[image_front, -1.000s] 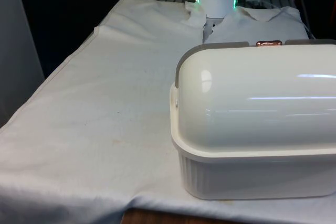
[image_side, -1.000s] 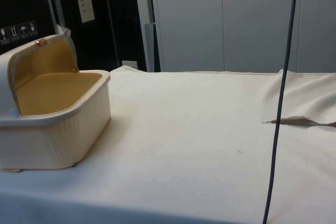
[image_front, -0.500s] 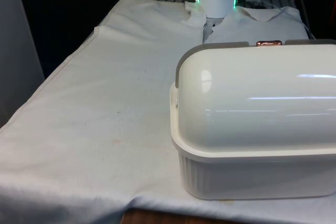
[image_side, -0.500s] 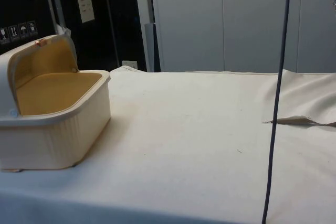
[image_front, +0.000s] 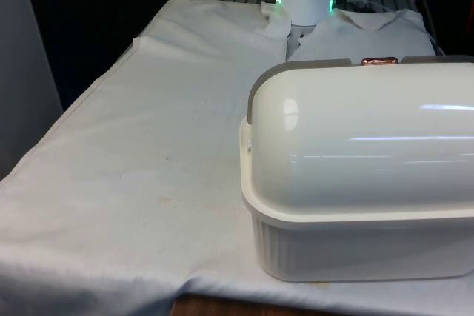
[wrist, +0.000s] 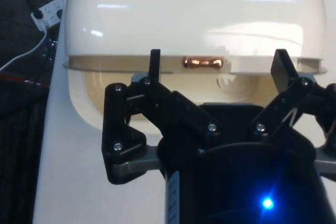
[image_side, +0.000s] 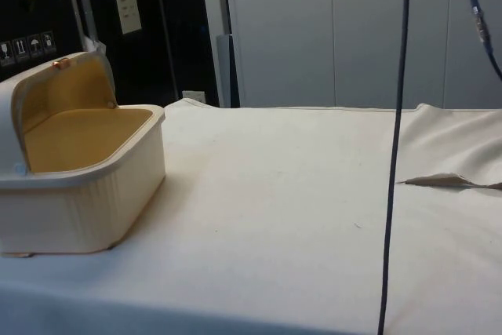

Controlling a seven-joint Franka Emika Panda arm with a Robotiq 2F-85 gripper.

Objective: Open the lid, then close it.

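The lid (image_front: 355,135) of the cream bread box (image_side: 78,194) is rolled back, so you see the box's yellowish inside open towards the worktop's middle in the side view, with the lid's curved shell arched over the rear half. The small copper handle (wrist: 202,62) sits on the lid's free edge, at the top of the arch. In the front view you look at the box's rounded back, standing on the white cloth (image_front: 148,146) near the worktop's near edge at the front view's right, with the handle just peeping over the top. From the wrist, your pincer (wrist: 218,69) hangs in front of the box's opening with its two black fingers (wrist: 155,66) spread wide, released and holding nothing; the handle lies between them in the picture, though it seems to be a little beyond the fingertips rather than touching them, and you cannot be sure of the gap from this angle. A dark cable (image_side: 392,154) hangs down across the side view, well apart from the box.
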